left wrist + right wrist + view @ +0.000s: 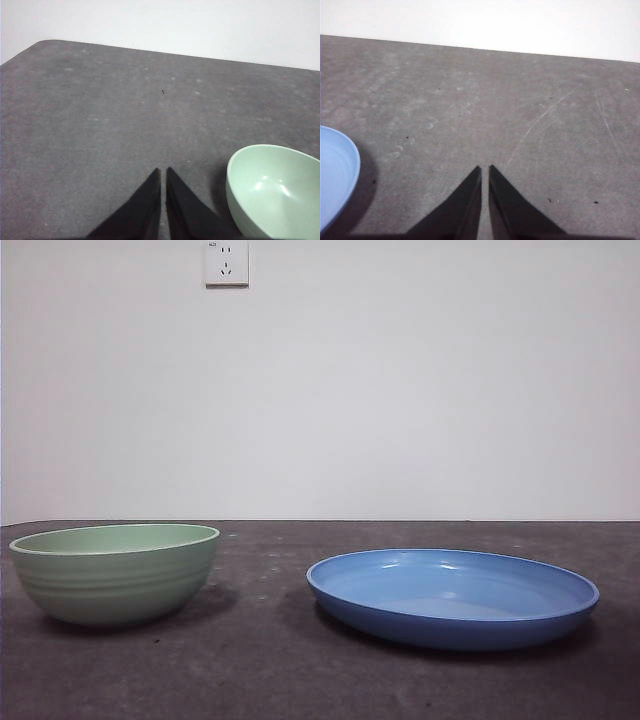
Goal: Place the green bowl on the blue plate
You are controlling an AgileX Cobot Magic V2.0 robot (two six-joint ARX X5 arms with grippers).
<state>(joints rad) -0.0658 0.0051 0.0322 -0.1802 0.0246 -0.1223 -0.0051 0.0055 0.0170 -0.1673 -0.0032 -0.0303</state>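
The green bowl [116,572] stands upright on the dark table at the left of the front view. It also shows in the left wrist view [274,191], close beside my left gripper [163,170], which is shut and empty above the table. The blue plate [452,596] lies flat at the right of the front view, apart from the bowl. Only its edge shows in the right wrist view [335,175], off to the side of my right gripper [485,168], which is shut and empty. Neither gripper shows in the front view.
The dark grey table [270,670] ends at a white wall with a power socket [226,262]. A gap of bare table lies between bowl and plate. The table's rounded far corner [45,42] shows in the left wrist view.
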